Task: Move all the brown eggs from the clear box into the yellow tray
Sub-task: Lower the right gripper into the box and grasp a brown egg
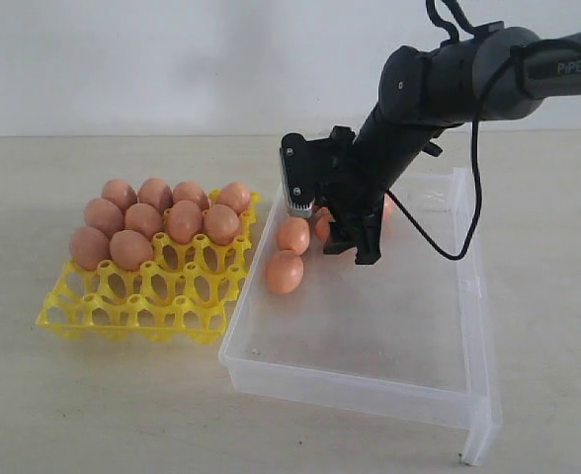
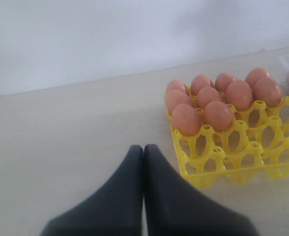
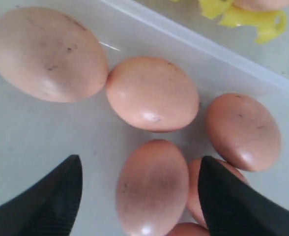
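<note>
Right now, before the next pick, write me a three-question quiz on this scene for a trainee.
1. How many brown eggs sit in the yellow tray?
2. True or false: the left end effector is open.
3. The open right end effector is positioned above: A) the yellow tray; B) eggs lying in the clear box; C) neither.

Key: 1 ten; 2 false, its fingers are pressed together; 3 B.
</note>
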Robot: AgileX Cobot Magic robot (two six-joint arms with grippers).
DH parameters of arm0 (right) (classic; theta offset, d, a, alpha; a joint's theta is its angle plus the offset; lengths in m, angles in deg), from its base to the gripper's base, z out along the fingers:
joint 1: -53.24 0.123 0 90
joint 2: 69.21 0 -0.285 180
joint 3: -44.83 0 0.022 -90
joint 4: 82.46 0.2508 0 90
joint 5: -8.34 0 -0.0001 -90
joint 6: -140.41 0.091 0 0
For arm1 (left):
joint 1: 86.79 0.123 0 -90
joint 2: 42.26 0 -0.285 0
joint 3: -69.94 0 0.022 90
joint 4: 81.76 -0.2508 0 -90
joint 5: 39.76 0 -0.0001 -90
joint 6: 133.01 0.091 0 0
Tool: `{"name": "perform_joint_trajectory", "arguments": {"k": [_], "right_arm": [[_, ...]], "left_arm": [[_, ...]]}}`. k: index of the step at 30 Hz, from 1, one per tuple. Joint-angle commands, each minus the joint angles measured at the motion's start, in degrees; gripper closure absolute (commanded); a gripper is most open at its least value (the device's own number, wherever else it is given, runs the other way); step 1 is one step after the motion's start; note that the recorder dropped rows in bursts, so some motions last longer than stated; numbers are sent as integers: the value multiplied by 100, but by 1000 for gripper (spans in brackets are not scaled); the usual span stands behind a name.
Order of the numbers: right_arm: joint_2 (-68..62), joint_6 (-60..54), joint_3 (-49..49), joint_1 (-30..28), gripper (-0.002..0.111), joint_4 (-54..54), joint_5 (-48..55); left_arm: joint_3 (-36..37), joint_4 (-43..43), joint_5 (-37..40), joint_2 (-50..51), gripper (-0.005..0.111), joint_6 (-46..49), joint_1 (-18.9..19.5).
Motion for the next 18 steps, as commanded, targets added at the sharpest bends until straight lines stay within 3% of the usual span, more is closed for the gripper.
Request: {"name": "perform_joint_trajectory", "arguments": {"k": [1, 7, 13, 18], "right_arm": [[-14, 89, -20, -10, 44, -6, -223], [-197, 170, -20, -20, 44, -105, -226], [-328, 1339, -20, -20, 44, -602, -303], [-378, 2224, -20, -20, 44, -368, -594]], "left_arm": [[18, 15, -15, -10, 111, -56, -20], [18, 15, -15, -10, 111, -56, -20], [18, 15, -15, -10, 111, -56, -20], [18, 15, -8, -10, 111, -56, -20]]}}
